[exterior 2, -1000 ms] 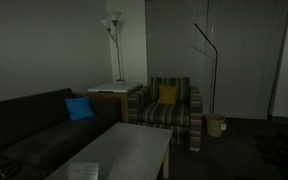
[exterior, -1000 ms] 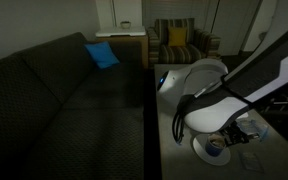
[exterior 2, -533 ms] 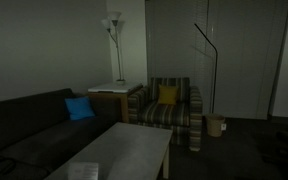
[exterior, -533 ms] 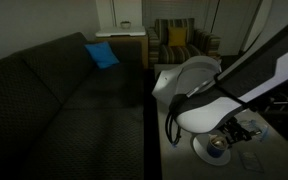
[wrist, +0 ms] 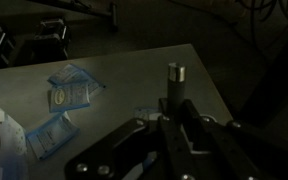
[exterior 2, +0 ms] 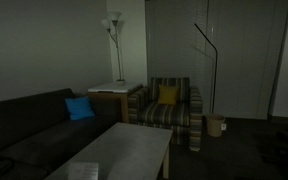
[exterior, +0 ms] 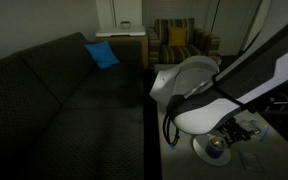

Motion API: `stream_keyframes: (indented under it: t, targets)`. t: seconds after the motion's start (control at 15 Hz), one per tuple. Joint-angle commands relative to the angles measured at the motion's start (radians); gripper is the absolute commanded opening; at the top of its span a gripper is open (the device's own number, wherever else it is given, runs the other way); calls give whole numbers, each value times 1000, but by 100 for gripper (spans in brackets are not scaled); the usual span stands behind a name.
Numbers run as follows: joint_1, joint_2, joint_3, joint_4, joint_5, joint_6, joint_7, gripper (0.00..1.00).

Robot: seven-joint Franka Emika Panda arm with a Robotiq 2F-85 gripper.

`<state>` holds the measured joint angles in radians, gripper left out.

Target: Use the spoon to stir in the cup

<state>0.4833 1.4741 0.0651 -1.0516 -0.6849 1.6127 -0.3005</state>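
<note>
In an exterior view my gripper (exterior: 230, 138) hangs low over a small cup (exterior: 217, 150) that stands on a white saucer (exterior: 200, 150) at the near end of the table. The gripper hides only a little of the cup. In the wrist view the gripper (wrist: 173, 112) is shut on a dark round handle (wrist: 174, 78) with a grey tip, which I take for the spoon. The handle sticks out beyond the fingers. The spoon's bowl and the cup do not show in the wrist view.
Several pale blue packets (wrist: 71, 93) lie on the grey table (wrist: 124, 70) left of the gripper. A dark sofa (exterior: 64, 95) with a blue cushion (exterior: 102, 55) runs beside the table. A striped armchair (exterior 2: 169, 105) and a floor lamp (exterior 2: 113, 30) stand beyond it.
The arm's white body has swung a little to the left over the table. The gripper stays shut above the cup.
</note>
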Motion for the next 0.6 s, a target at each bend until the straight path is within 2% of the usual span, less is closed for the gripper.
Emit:
stream_keyframes:
  t: [0.0, 0.27, 0.53]
  targets:
    - [4, 0, -14, -8, 6, -26, 14, 4]
    - [6, 1, -19, -15, 16, -154, 34, 4]
    - [-3, 1, -9, -11, 6, -179, 42, 4]
